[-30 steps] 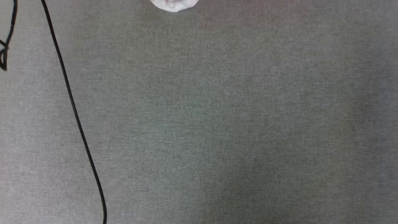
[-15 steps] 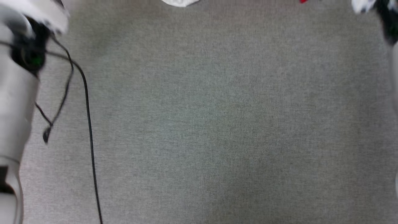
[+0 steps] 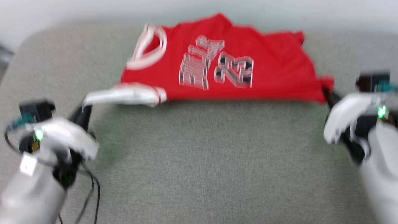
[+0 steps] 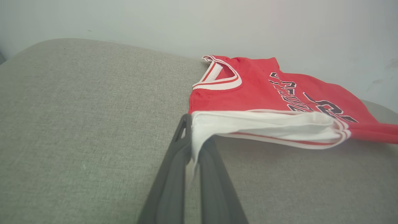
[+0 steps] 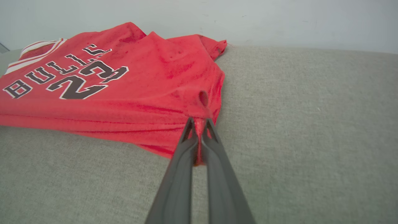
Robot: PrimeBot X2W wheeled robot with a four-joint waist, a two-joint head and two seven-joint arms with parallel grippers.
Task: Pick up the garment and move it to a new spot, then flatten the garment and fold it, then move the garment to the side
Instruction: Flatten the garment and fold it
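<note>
At the near edge of the blurred head view, left forearm [image 3: 28, 199] and right forearm [image 3: 382, 174] sit in the lower corners. A black cable [image 3: 93, 193] hangs below the left one.

Left hand [image 3: 86, 107]: fingers point away from the robot, shut tight on the garment [image 3: 273, 71]. Left wrist view confirms it: left hand [image 4: 194, 140] is pinched on the end of the white panel [image 4: 264, 124], with fabric coming out between the fingers.

Right hand [image 3: 326, 93] is clamped on the opposite red corner. In the right wrist view the right hand [image 5: 199, 124] has a small bunch of red fabric nipped at the tips, with no gap.

The garment's near edge runs nearly straight between the two hands and is raised a bit, with shadow under it on the grey fabric-covered counter [image 3: 202, 161]. The rest lies on the counter beyond, front side up and wrinkled toward the right. Lettering [image 5: 62, 77] reads BULLS 23.

Neck trim [image 3: 149, 49], striped red and white, is on the left side of the garment. The garment's far edge sits close to the counter's back edge.

Behind that is a plain pale wall [image 3: 62, 9].
</note>
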